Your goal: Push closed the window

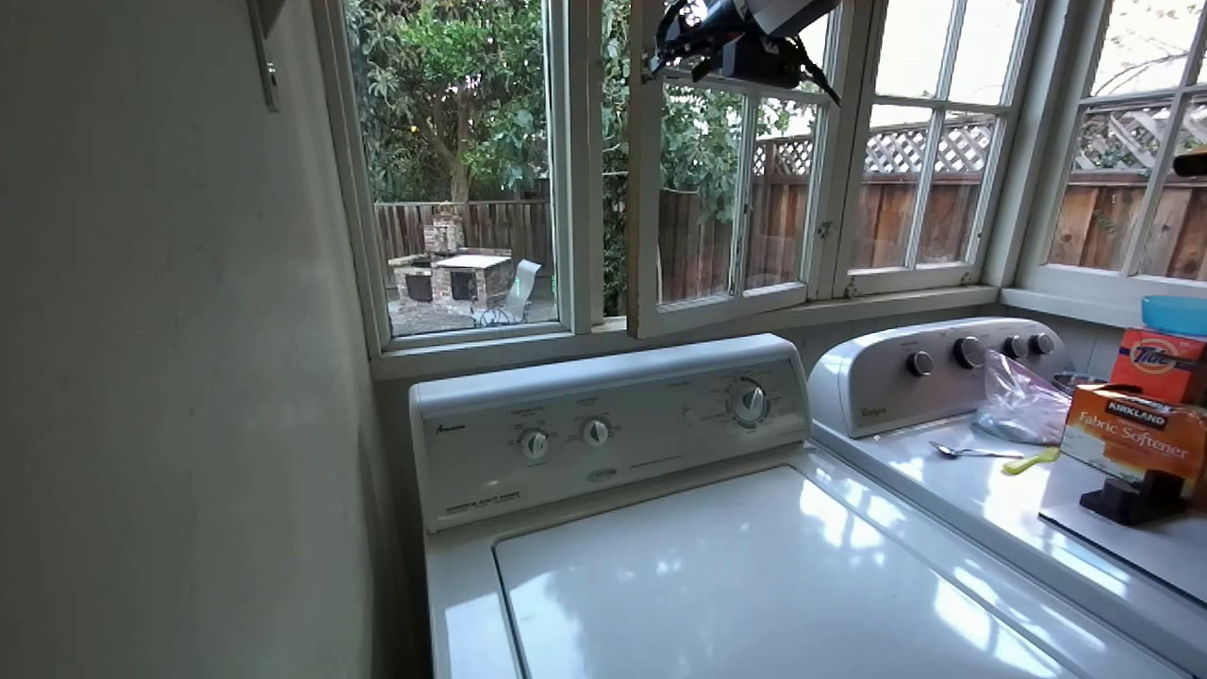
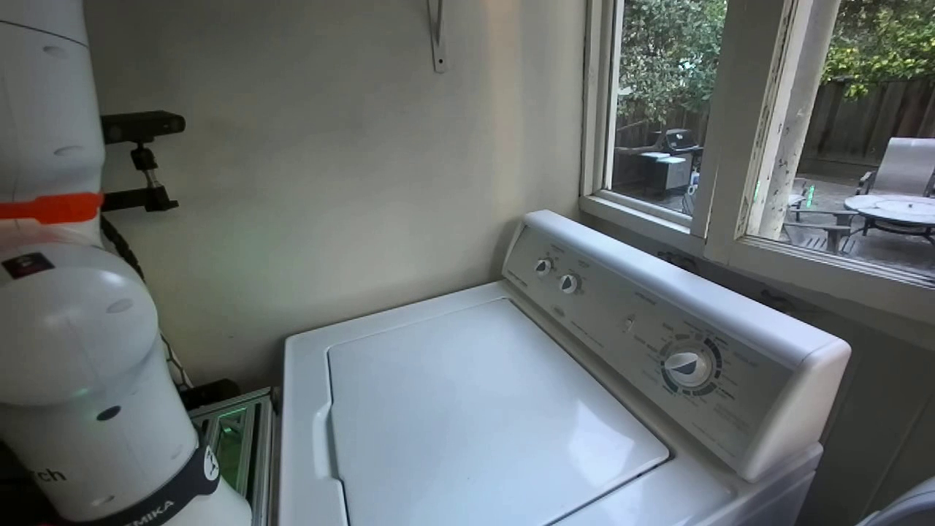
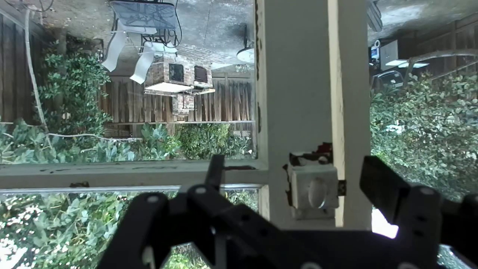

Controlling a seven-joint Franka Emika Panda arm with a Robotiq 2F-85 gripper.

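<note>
Window (image 1: 738, 203): ajar, upper part of the frame, right of centre, in an exterior view; its lower free corner juts into the room just above the washer (image 1: 660, 566). A strip of foliage (image 1: 616, 189) shows between that edge and the white post (image 1: 580, 160). Its bottom rail (image 2: 833, 281) runs off the right side in an exterior view.

Latch (image 3: 314, 188) sits on the stile (image 3: 298, 82), right of centre, low, in the wrist view (upside down).

Hand (image 3: 292, 164): fingers spread well apart, nothing pinched. Latch lies between them in the wrist view; contact with the sash cannot be told.

Step in hand (judged): pushing the sash home. Bear on painted wood near the latch, where leverage should be best; keep off the glass. Bringing the fingers together first would make a blunter pusher. Finger at right (image 3: 381, 186) reaches past the sash edge in the picture; could be trapped. Follow the swing's arc; ease off near the frame, as the bolt may resist.

Materials: flaking white paint, red-brown patches round the latch; sash edge bare-looking, tan. Clear flat glass, crossed by a slim bar (image 3: 130, 177). Latch boxy with oval knob, probably metal. Washer lid smooth, glossy, glare-streaked; three round dials. Far right: softener box (image 1: 1132, 438), orange cardboard; crumpled clear bag (image 1: 1023, 405).
</note>
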